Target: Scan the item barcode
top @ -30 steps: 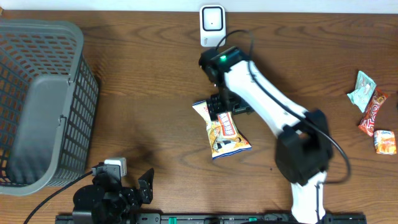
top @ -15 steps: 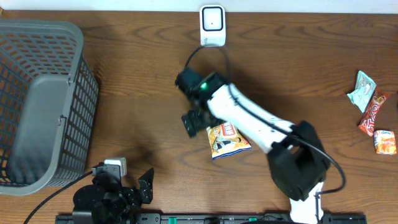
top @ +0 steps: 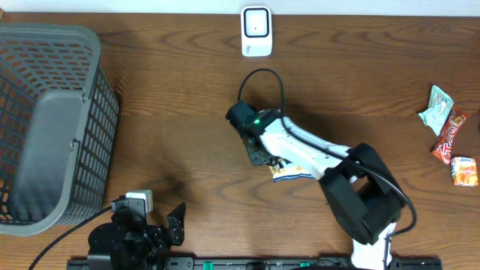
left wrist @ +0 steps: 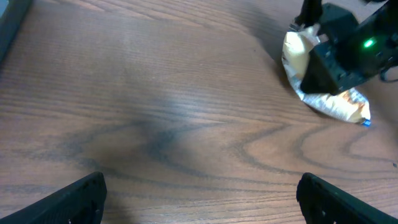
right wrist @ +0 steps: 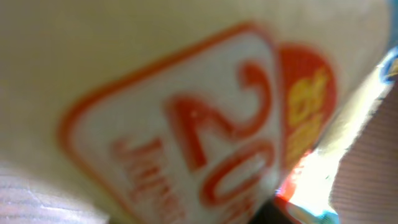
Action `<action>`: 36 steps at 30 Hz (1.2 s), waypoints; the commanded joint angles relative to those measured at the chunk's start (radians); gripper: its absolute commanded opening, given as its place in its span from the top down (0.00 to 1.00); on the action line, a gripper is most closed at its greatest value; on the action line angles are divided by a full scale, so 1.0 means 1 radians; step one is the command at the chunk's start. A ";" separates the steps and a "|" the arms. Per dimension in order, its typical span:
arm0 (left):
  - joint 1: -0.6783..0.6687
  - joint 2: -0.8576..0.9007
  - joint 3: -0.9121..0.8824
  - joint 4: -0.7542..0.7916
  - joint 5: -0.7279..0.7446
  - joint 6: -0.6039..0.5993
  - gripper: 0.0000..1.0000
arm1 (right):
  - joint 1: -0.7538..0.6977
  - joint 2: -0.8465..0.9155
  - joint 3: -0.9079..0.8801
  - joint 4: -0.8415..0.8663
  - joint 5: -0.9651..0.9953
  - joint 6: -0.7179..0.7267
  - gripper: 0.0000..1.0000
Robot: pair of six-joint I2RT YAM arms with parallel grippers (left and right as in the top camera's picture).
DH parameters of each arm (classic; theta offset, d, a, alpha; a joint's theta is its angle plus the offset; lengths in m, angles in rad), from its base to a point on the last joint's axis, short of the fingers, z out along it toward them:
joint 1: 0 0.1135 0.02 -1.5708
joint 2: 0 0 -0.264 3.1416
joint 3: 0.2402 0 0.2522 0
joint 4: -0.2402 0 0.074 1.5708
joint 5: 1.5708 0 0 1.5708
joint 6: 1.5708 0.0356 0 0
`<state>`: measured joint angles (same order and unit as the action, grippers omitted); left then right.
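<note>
Right tool [top: 260, 152] is pressed together on the upper left edge of the snack bag [top: 289, 172]. The bag lies near the middle of the tabletop [top: 172, 112], well apart from the white scanner [top: 256, 30] at the far edge. From overhead, only the bag's lower right part shows past the right arm [top: 315, 154]: white and orange, with a bluish corner. The left wrist view shows it crumpled, cream on one side and silvery along the seam, the dark tool body across its middle. Up close and blurred, its pale face carries an orange-red outlined label [right wrist: 186, 143] with large figures "20", beside yellow lettering on a red disc [right wrist: 308, 106]. Left tool [left wrist: 199, 186] hangs spread wide over bare wood.
</note>
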<state>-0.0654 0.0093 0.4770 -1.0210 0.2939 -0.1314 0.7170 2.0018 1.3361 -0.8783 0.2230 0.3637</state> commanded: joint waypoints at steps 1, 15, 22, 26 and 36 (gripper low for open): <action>0.002 -0.005 0.005 0.002 0.013 -0.005 0.02 | -0.014 0.057 -0.059 -0.012 -0.362 -0.113 0.99; 0.002 -0.005 0.005 0.002 0.013 -0.005 0.02 | -0.314 0.052 0.199 -0.484 -1.353 -0.758 0.99; 0.002 -0.005 0.005 0.002 0.013 -0.005 0.02 | -0.389 0.052 0.179 -0.595 -1.701 -1.062 0.99; 0.002 -0.005 0.005 0.002 0.013 -0.005 0.02 | -0.389 0.052 0.179 -0.682 -1.717 -1.361 0.99; 0.002 -0.005 0.005 0.002 0.013 -0.005 0.02 | -0.369 0.051 0.177 -0.824 -1.687 -1.891 0.99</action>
<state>-0.0654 0.0093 0.4770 -1.0210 0.2939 -0.1318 0.3389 2.0544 1.5135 -1.6989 -1.4200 -1.2980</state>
